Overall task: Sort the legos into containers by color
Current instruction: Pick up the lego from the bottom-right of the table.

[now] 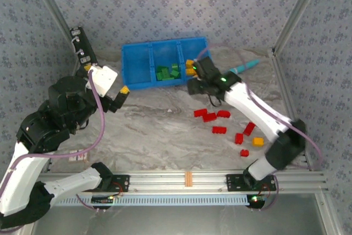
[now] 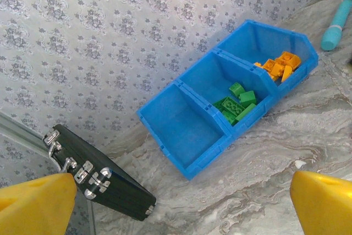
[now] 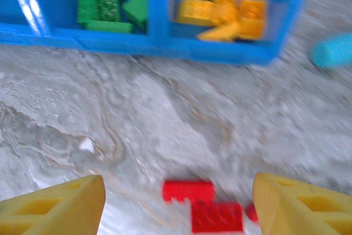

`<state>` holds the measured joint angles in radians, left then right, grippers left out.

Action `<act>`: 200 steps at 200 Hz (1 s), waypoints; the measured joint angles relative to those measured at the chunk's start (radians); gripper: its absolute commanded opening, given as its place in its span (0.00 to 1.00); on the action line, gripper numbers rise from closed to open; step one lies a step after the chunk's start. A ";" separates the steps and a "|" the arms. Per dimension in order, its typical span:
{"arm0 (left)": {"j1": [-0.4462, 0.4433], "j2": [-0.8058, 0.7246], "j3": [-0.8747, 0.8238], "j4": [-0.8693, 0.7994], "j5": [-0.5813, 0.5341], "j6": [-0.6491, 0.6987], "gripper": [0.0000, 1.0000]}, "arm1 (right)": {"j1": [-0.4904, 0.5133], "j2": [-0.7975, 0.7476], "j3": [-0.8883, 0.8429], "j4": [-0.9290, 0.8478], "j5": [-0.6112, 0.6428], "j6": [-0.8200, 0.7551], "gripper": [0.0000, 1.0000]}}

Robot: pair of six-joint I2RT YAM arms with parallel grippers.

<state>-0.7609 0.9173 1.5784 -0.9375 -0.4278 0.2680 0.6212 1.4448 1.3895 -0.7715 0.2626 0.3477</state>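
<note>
Nearest the arm bases, red legos [image 1: 209,116] lie scattered on the marbled table [image 1: 154,130], with one orange brick [image 1: 258,141] among them at the right. Just beyond, the right gripper [image 3: 177,199] hangs with its jaws wide apart and holding nothing, two red bricks [image 3: 215,216] below the gap. The left gripper [image 2: 181,202], spread even wider and holding nothing, hovers by the left front corner of the blue bin [image 1: 137,64]. Farther back, green bricks [image 1: 168,72] lie in the middle compartment, orange ones [image 2: 280,64] in the right
</note>
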 measured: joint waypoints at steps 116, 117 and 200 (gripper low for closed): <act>0.000 -0.024 0.003 -0.001 0.040 -0.020 1.00 | -0.021 -0.724 -0.704 -0.365 0.010 0.535 0.74; 0.000 -0.024 0.003 -0.001 0.040 -0.020 1.00 | -0.021 -0.726 -0.706 -0.367 0.010 0.537 0.74; 0.000 -0.019 0.005 -0.002 0.050 -0.027 1.00 | -0.061 -0.626 -0.790 -0.271 -0.032 0.600 0.71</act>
<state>-0.7609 0.8978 1.5829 -0.9390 -0.3779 0.2413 0.5606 0.8188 0.5995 -1.0424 0.2306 0.9474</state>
